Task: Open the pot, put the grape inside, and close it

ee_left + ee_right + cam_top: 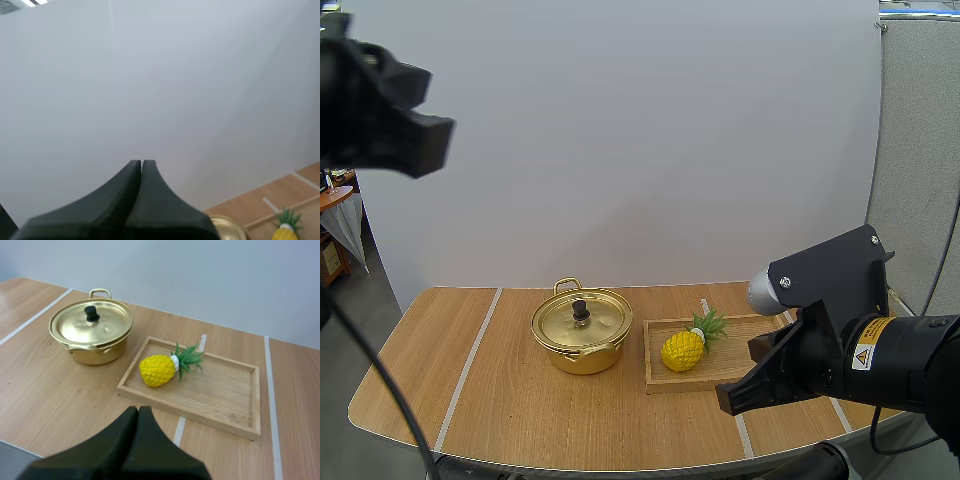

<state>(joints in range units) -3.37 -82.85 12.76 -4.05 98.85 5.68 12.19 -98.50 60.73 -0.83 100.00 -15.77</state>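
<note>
Left fingers (112,205) and right fingers (112,447) pressed together (pot (92,347) lidded).

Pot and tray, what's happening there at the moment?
Nothing is being handled yet. The pot sits on the table with its lid on, and a pineapple lies in the wooden tray beside it. The right gripper hangs short of the tray, the left gripper well above the table, both with jaws shut on nothing.
</note>
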